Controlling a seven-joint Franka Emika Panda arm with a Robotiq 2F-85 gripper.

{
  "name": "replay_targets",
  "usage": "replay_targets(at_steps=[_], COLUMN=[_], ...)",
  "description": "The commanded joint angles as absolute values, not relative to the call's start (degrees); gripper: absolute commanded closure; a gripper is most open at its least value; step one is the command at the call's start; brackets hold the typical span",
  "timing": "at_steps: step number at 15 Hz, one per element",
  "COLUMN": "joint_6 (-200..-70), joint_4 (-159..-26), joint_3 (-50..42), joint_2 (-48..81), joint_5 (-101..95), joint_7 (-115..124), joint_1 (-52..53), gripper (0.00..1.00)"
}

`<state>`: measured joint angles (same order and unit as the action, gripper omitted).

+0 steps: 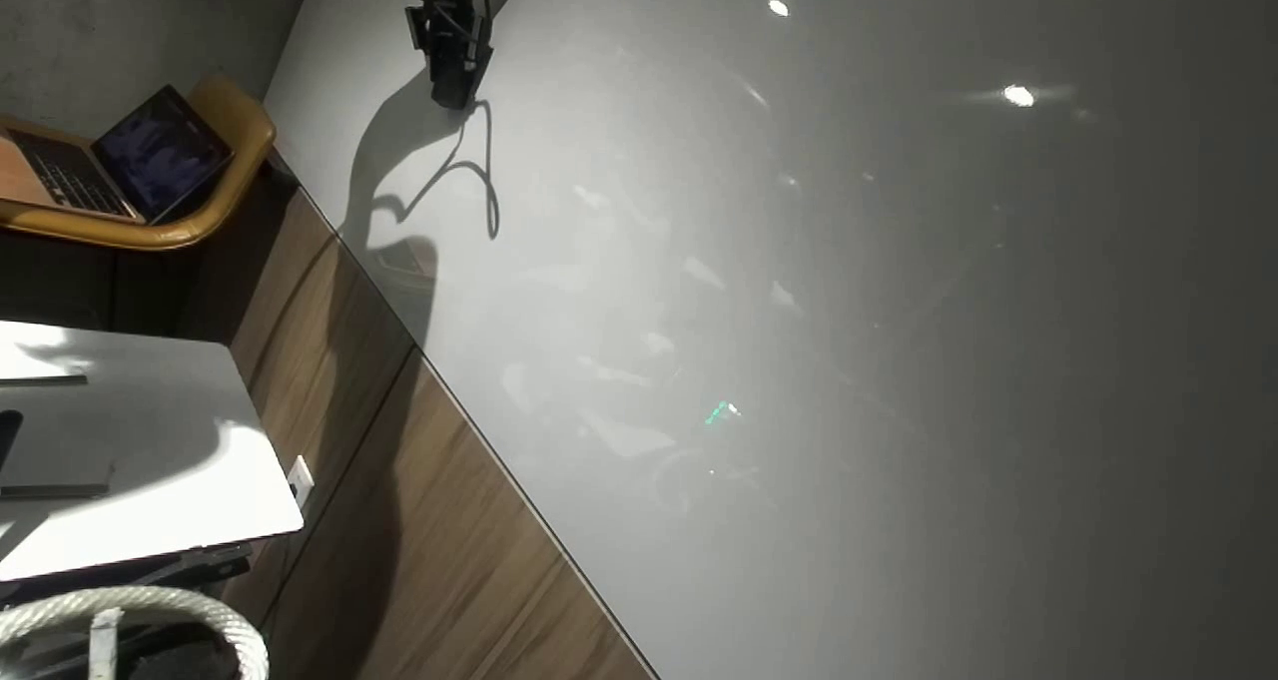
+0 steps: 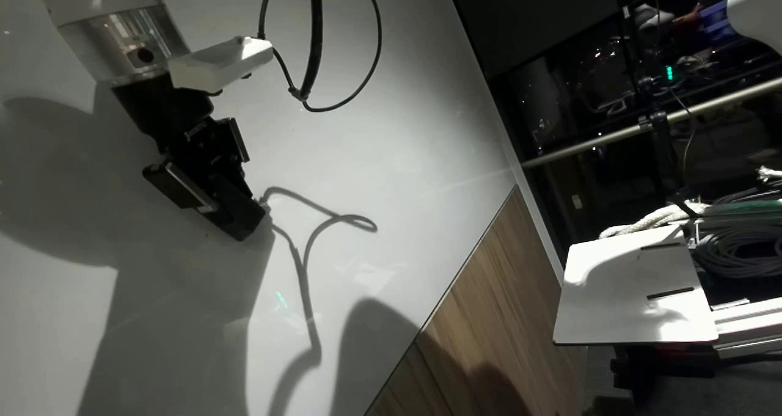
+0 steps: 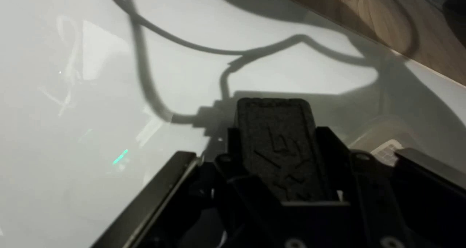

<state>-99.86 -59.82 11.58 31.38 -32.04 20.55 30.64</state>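
Being pinched between two black fingers [image 3: 331, 157], a dark block [image 3: 278, 164] is being held by the gripper [image 3: 277, 140], with its rounded end being left to project past them. Scored lines are being shown on its rough face in the wrist view. Behind it, a glossy white surface [image 1: 899, 360] is being darkened in places by shadow; whether this surface is being touched by the block cannot be told. Judged from these views, the grasp is being taken as complete and release as not yet done; how much is being accomplished beyond that grasp cannot be told. Farther out, a black cable [image 2: 315, 43] is being seen hanging beside the arm [image 2: 146, 46] in an exterior view, and thin looped shadows are being cast on the white surface. In both exterior views, that surface is being bordered by a wood-grain panel [image 1: 479, 560]. Beyond the panel, in an exterior view, a laptop [image 1: 165, 156] is being supported by a mustard-coloured chair [image 1: 235, 121], a small white tabletop [image 1: 220, 500] is being partly shaded, and a loop of pale rope [image 1: 205, 615] is being glimpsed near it.
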Motion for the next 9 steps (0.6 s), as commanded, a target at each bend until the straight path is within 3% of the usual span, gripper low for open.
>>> replay_targets(at_steps=[1,9], joint_6=[-97.7,-97.4], joint_4=[-50.4,-39.7], joint_3=[8.4,7.8], joint_2=[35.3,44.1], joint_5=[-30.0,-30.2], joint_7=[17.7,18.9], joint_1=[31.8,37.4], gripper=[0.70,0.70])
